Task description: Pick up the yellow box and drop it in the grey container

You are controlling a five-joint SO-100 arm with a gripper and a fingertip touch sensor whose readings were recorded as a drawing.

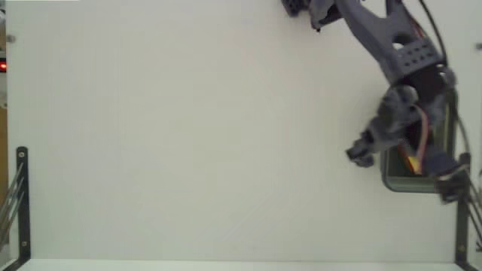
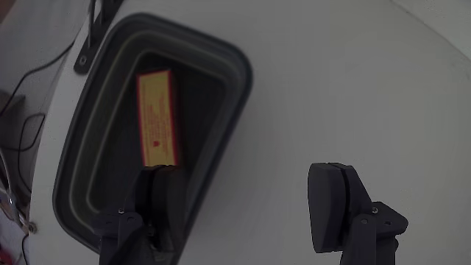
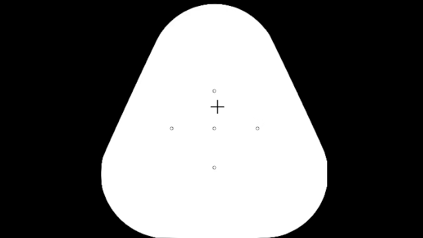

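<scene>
1. In the wrist view the box (image 2: 158, 119) lies flat on the floor of the tub (image 2: 232, 110), label up, its long side running along the tub's length.
2. The box sits nearer the tub's upper end in that view. Dark floor shows on both long sides of it, so it touches neither side wall.
3. The gripper (image 2: 246, 188) has its fingers spread wide and holds nothing. One finger (image 2: 158, 199) hangs over the tub's interior just below the box's near end; the other finger (image 2: 335, 202) is out over the bare table (image 2: 353, 88), well clear of the rim.
4. The tub's right rim runs between the two fingers in the wrist view, so the gripper straddles that edge.
5. In the fixed view the arm (image 1: 399, 53) reaches down from the top edge to the tub (image 1: 403, 184) at the far right. The arm covers most of the tub; only the lower rim and strips of the left and right walls show.
6. A sliver of yellow, the box (image 1: 412, 162), shows inside the tub beneath the arm.
7. The tub lies close to the table's right edge, beside a black bracket (image 1: 461, 226).
8. The table (image 1: 188, 135) left of the tub is one broad white surface, reaching to another black bracket (image 1: 22, 203) at the left edge.
</scene>
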